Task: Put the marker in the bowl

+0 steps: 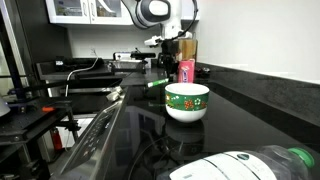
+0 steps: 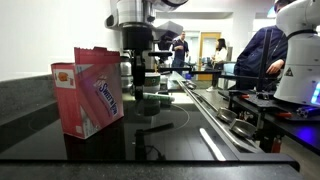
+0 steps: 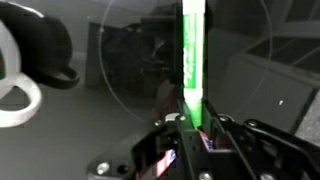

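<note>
My gripper [image 3: 192, 120] is shut on the green marker [image 3: 192, 50], which sticks out from between the fingers in the wrist view. In an exterior view the gripper [image 1: 163, 68] holds the marker [image 1: 155, 83] low over the dark counter, beside the pink container [image 1: 185, 70]. The green bowl [image 1: 187, 101] with a white and red pattern stands upright and empty on the counter, nearer the camera and apart from the gripper. A white rim at the left edge of the wrist view [image 3: 18, 103] looks like the bowl. The gripper also shows in an exterior view [image 2: 138, 78].
The pink container [image 2: 87, 92] stands close beside the gripper. A clear plastic bottle with a green cap [image 1: 250, 165] lies in the foreground. A stovetop and cables [image 1: 95, 90] are beside the counter. A person [image 2: 262, 55] sits in the background.
</note>
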`<state>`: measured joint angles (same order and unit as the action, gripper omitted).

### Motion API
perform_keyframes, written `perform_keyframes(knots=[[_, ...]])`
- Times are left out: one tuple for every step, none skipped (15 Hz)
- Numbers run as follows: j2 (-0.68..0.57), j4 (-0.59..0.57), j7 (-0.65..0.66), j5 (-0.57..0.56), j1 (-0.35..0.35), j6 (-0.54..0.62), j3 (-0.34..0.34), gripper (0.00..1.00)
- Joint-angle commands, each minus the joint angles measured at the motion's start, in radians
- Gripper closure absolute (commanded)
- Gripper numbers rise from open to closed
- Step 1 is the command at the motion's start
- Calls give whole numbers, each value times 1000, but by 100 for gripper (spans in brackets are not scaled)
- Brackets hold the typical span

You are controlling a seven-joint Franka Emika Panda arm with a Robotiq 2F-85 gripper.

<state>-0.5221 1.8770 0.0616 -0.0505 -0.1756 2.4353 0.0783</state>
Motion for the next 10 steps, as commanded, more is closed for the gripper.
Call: perform_keyframes(knots=[[194,258,-128,58,104,224,28,95],[235,310,-184,91,144,282,39,95],[274,357,-255,148,190,332,56,95],[310,394,-327,207,231,368,73,95],[342,423,-418,288,276,397,99,95],[374,444,-537,395,324,409,135,95],[401,453,-659,502,375,410,178,95],[426,453,-768,599,395,392,187,95],[450,446,-881,694,418,369,199,95],[472,441,-959,759,429,352,194,95]])
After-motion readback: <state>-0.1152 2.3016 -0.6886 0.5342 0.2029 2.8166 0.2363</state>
